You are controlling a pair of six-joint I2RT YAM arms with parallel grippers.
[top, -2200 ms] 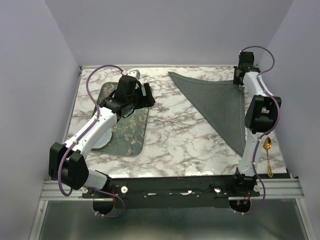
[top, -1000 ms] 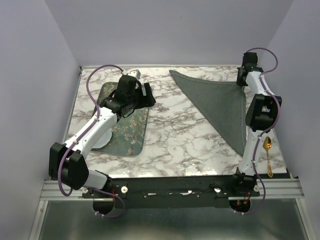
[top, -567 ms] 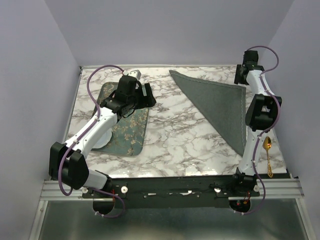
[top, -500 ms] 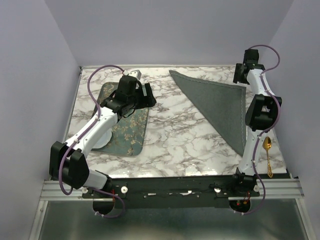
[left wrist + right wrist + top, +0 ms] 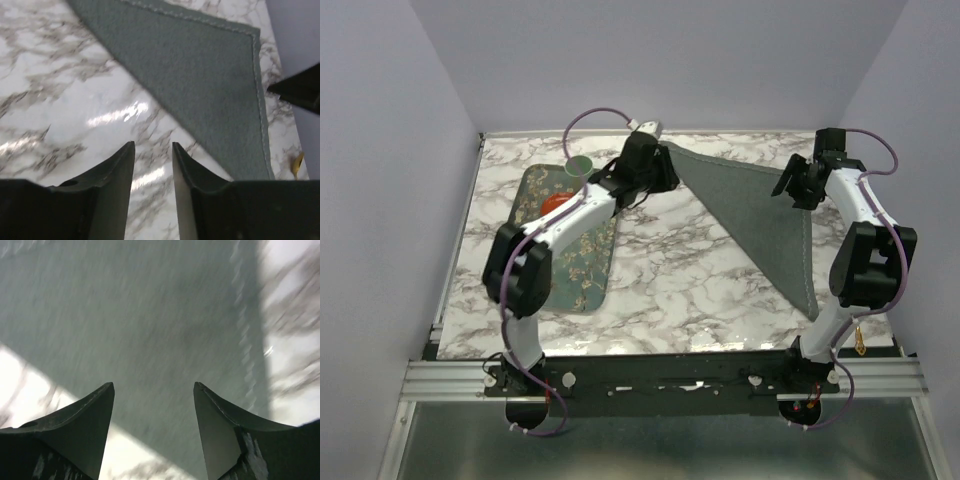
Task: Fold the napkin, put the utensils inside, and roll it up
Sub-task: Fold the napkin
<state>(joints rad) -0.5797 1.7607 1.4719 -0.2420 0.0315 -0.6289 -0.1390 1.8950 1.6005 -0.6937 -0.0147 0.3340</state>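
The dark grey napkin (image 5: 760, 205) lies folded into a triangle on the right half of the marble table (image 5: 670, 270). My left gripper (image 5: 665, 172) hovers at its far left corner, jaws a finger's width apart with only marble between them (image 5: 152, 144); the napkin (image 5: 200, 75) fills the upper right of that view. My right gripper (image 5: 786, 187) hangs open over the napkin's right corner, and cloth (image 5: 150, 315) fills the view beneath the fingers (image 5: 153, 385). A gold utensil (image 5: 860, 342) peeks out behind the right arm's base, and a gold utensil (image 5: 297, 163) shows past the cloth's edge.
The green floral tray (image 5: 582, 270) lies at the left, with a red object (image 5: 555, 203) and a small green cup (image 5: 580, 165) at its far end. The left arm stretches across the tray's far end. Walls close in the table's back and sides.
My left arm swung from over the tray to the napkin's far left corner and its jaws narrowed. My right gripper opened, left the napkin's far right corner and moved nearer over the cloth.
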